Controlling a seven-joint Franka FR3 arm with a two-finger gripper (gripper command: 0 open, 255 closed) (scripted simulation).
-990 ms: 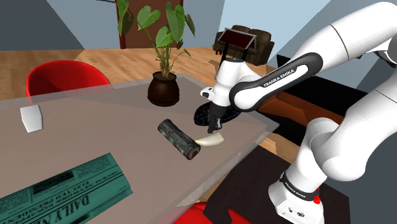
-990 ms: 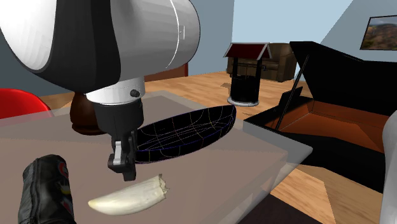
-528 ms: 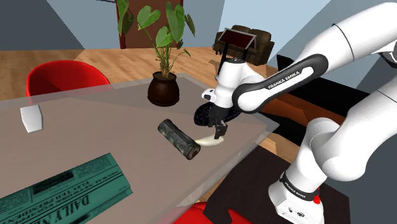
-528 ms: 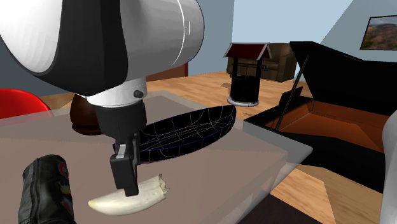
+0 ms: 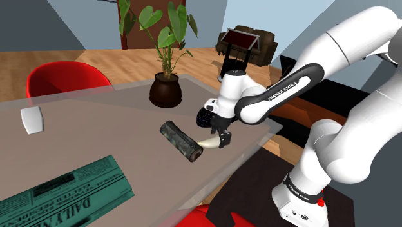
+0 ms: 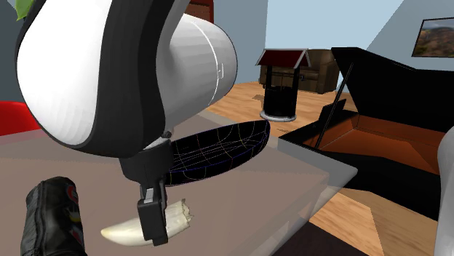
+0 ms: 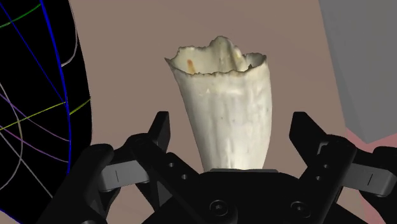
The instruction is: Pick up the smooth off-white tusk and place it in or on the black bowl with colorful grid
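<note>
The off-white tusk [image 5: 209, 144] lies on the grey-brown table near its edge, curved, with a ragged broad end [image 7: 222, 105]. My gripper [image 5: 222, 138] has come down over it and stands open. In the wrist view its fingers [image 7: 159, 135] stand apart on either side of the tusk's broad end without touching it. From the second exterior view one black finger [image 6: 153, 222] crosses in front of the tusk [image 6: 124, 233]. The black bowl with coloured grid lines [image 6: 211, 149] sits just behind the gripper, partly hidden by the arm in the shoulder view [image 5: 205, 118].
A dark mottled cylinder [image 5: 181, 141] lies close beside the tusk's pointed end. A potted plant [image 5: 165, 90] stands behind it. A green newspaper [image 5: 64, 193] and a small white block [image 5: 31, 120] lie farther off. The table's edge [image 5: 258, 145] runs just past the tusk.
The gripper has dropped from just above the table down onto the tusk and gone from shut to open, so its fingers now flank the tusk. Tusk and bowl have not moved.
</note>
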